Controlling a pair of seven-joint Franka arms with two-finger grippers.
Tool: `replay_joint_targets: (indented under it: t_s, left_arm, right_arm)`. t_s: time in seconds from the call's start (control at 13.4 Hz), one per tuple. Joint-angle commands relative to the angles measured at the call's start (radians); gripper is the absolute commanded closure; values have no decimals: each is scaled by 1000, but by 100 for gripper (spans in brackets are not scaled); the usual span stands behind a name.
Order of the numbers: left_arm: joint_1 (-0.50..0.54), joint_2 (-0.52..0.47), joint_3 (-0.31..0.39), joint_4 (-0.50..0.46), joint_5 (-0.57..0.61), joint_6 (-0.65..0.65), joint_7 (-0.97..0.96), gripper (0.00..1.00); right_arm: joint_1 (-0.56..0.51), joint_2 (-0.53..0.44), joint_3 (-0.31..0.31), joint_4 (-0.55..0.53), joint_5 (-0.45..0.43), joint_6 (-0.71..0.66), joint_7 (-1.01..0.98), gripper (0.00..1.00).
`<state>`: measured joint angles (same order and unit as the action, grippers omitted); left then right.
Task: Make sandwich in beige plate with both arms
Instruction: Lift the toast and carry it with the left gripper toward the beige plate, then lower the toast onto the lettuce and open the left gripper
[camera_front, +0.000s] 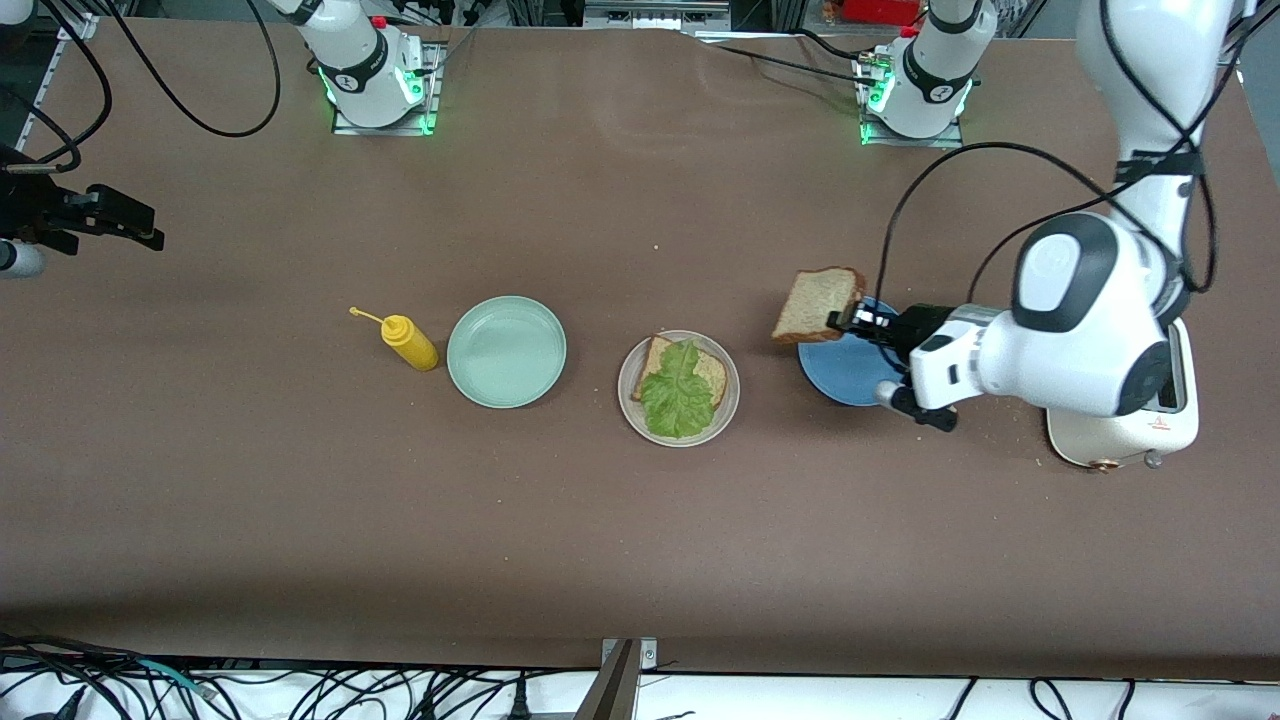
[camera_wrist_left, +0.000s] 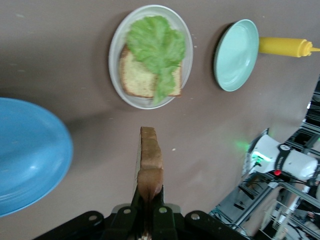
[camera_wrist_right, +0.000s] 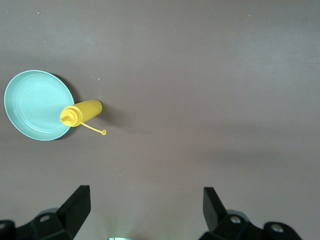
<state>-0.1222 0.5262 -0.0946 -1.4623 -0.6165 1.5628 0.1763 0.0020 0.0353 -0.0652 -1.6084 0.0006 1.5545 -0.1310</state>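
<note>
One square slice of brown bread (camera_front: 818, 304) hangs edge-on in the left gripper (camera_front: 846, 320), pinched by one crust over the round blue plate (camera_front: 850, 375). Such a thin hold could let it swing or slip on the way, landing askew on the crinkled green lettuce leaf (camera_front: 678, 390), which could slide off the lower bread slice (camera_front: 710, 372) in the round beige plate (camera_front: 630, 385). That gripper is clamped tight on the crust. The right gripper (camera_wrist_right: 145, 205) waits with its fingers spread wide, holding nothing, above the brown surface (camera_front: 600, 520) near the mint-green plate (camera_front: 506, 351) and the yellow squeeze bottle (camera_front: 408, 341).
</note>
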Motion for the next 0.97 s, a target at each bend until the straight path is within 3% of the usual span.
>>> replay_joint_targets:
  t_s: [0.0, 0.22, 0.52, 0.89]
  left_arm:
    - [-48, 99, 15, 120, -42, -12, -40, 100]
    - [-50, 126, 15, 138, -127, 8, -86, 100]
    - [-117, 162, 15, 137, -203, 146, -194, 100]
    - [-181, 201, 16, 135, -236, 275, -365, 100]
  right_arm:
    - [-4, 11, -4, 24, 10, -10, -12, 0]
    - [0, 11, -4, 24, 12, -10, -12, 0]
    - [0, 11, -4, 24, 15, -10, -12, 0]
    - [1, 11, -4, 24, 18, -10, -12, 0]
